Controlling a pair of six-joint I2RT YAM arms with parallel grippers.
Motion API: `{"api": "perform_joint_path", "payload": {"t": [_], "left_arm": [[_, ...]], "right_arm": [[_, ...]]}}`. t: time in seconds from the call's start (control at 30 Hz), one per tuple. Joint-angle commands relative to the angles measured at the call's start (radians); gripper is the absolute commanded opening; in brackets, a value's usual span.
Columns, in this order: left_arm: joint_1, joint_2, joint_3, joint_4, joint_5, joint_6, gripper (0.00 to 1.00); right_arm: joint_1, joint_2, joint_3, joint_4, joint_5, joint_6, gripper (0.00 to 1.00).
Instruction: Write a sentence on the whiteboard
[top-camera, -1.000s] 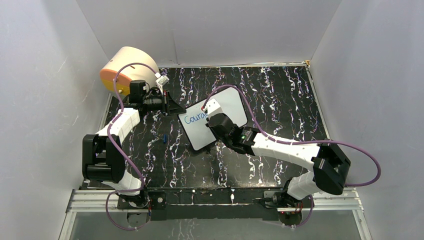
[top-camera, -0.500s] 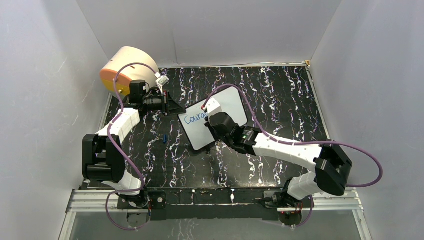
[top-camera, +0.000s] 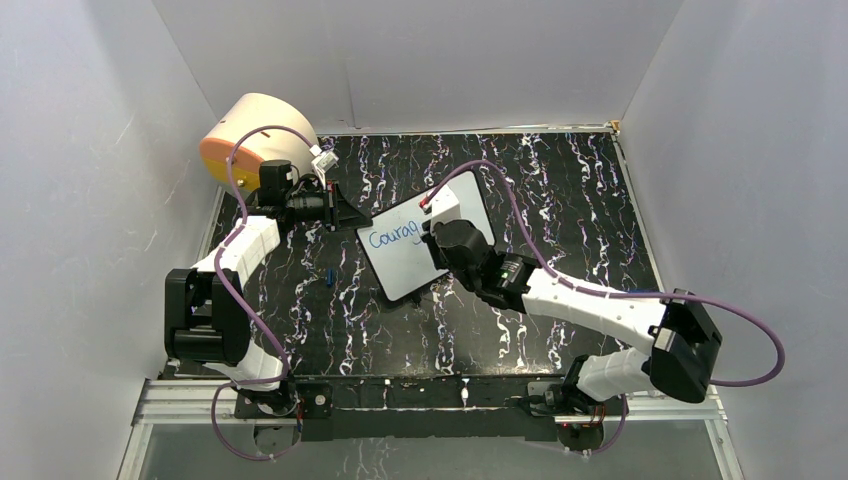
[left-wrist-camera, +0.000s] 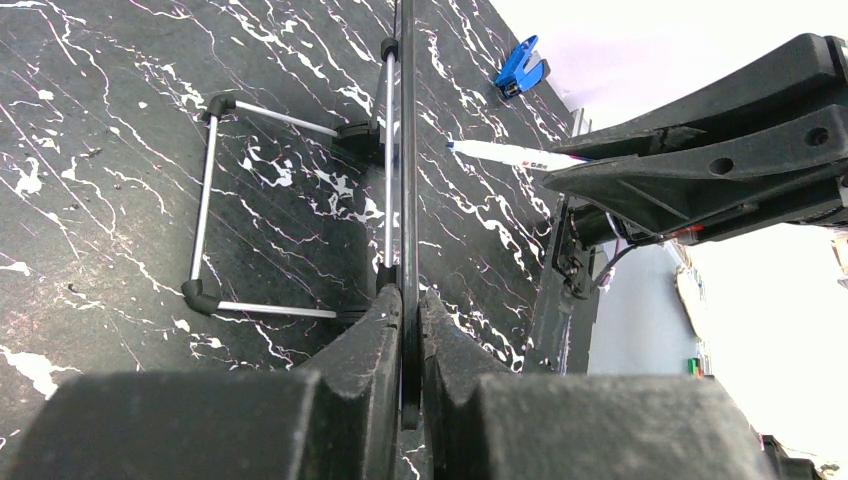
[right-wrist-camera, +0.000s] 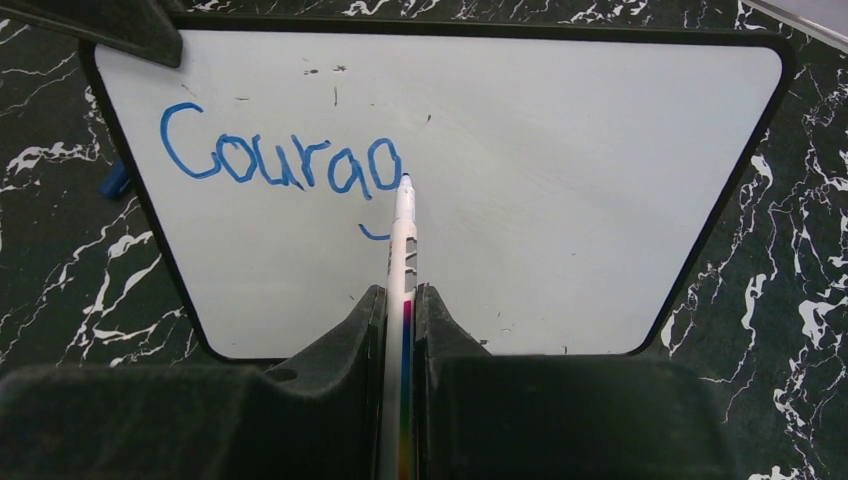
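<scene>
The whiteboard (top-camera: 400, 262) stands tilted on a wire stand on the dark marbled table; it fills the right wrist view (right-wrist-camera: 560, 180). Blue handwriting (right-wrist-camera: 280, 160) reads "Courag", the g's tail already drawn; it also shows from above (top-camera: 392, 237). My right gripper (right-wrist-camera: 401, 300) is shut on a white marker (right-wrist-camera: 403, 250) whose tip is just off the board by the last letter. My left gripper (left-wrist-camera: 405, 300) is shut on the whiteboard's left edge (left-wrist-camera: 407, 150), seen edge-on. From above the left gripper (top-camera: 345, 213) sits at the board's upper left corner and the right gripper (top-camera: 448, 240) over its middle.
A cream-and-orange drum (top-camera: 255, 135) stands at the back left corner. A blue marker cap (top-camera: 328, 276) lies on the table left of the board. The wire stand (left-wrist-camera: 210, 200) props the board from behind. White walls enclose the table.
The right gripper has moved right along the board with the marker, and the writing has grown from "Coura" to "Courag". The left arm has not moved.
</scene>
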Motion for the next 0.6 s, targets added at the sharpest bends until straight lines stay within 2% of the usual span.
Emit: {"api": "perform_joint_path", "payload": {"t": [0.0,0.57], "left_arm": [[-0.007,0.023,0.004,-0.06,-0.026,0.035,0.0],[-0.007,0.024,0.006,-0.06,-0.023,0.034,0.0]], "right_arm": [[-0.016,0.007,0.009,0.066,0.024,-0.002,0.0],[-0.04,0.061,0.022,0.104,-0.01,-0.007,0.0]]}}
